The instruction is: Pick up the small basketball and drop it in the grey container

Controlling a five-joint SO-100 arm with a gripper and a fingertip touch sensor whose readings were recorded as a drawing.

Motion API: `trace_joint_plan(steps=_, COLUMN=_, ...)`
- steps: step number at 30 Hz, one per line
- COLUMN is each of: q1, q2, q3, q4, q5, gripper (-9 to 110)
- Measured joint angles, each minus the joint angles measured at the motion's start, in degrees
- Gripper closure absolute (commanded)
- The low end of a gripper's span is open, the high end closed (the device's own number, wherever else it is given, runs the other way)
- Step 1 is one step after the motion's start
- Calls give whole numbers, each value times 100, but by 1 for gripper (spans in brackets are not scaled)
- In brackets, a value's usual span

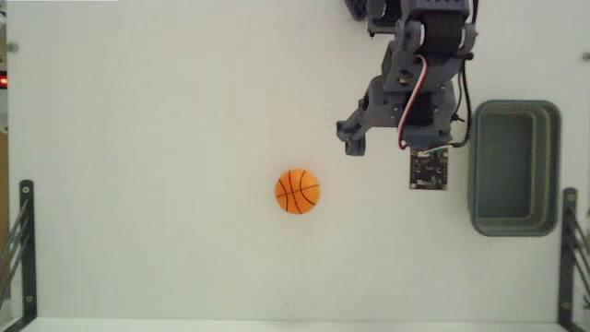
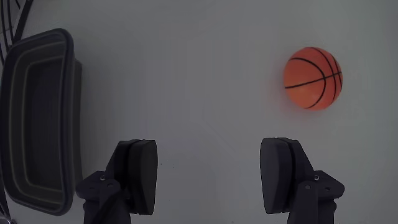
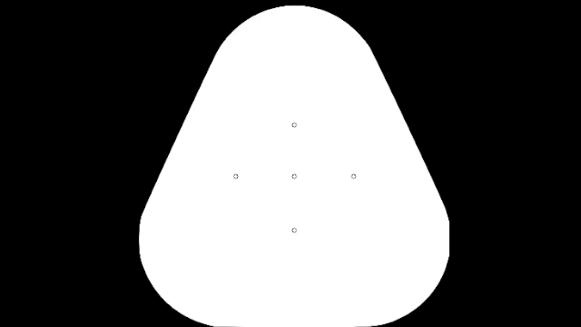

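In the fixed view the small basketball (image 1: 298, 191) sits alone on the white surface (image 1: 147, 138) just below the frame's centre, well apart from the grey container (image 1: 513, 167) at the right edge. The arm reaches down from the upper right, between the two. In the wrist view the gripper (image 2: 214, 177) at the bottom has its fingers (image 2: 142, 174) spread wide, holding nothing; the ball lies at upper right, the container at far left

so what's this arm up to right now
A small robot arm's hand is open and holds nothing. The small orange basketball with black seams sits loose on the white table, not yet touched. In the fixed view the rectangular grey-green container lies at the picture's right, with nothing visible inside.
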Motion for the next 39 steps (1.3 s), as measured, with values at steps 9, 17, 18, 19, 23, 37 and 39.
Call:
trace_joint_plan(steps=9, q1=0, q2=0, q3=0, q4=0, q5=0, gripper=-9)
trace_joint_plan(steps=17, q1=0, q2=0, q3=0, q4=0, q5=0, gripper=-9)
trace_joint_plan(steps=18, q1=0, q2=0, q3=0, q4=0, q5=0, gripper=-9)
trace_joint_plan(steps=19, q1=0, q2=0, q3=0, q4=0, q5=0, gripper=-9)
trace_joint_plan(steps=23, q1=0, q2=0, q3=0, q4=0, q5=0, gripper=-9)
trace_joint_plan(steps=37, q1=396, q2=0, q3=0, q4=0, q5=0, gripper=-9)
trace_joint_plan(steps=39, q1=554, q2=0, q3=0, q4=0, q5=0, gripper=-9)
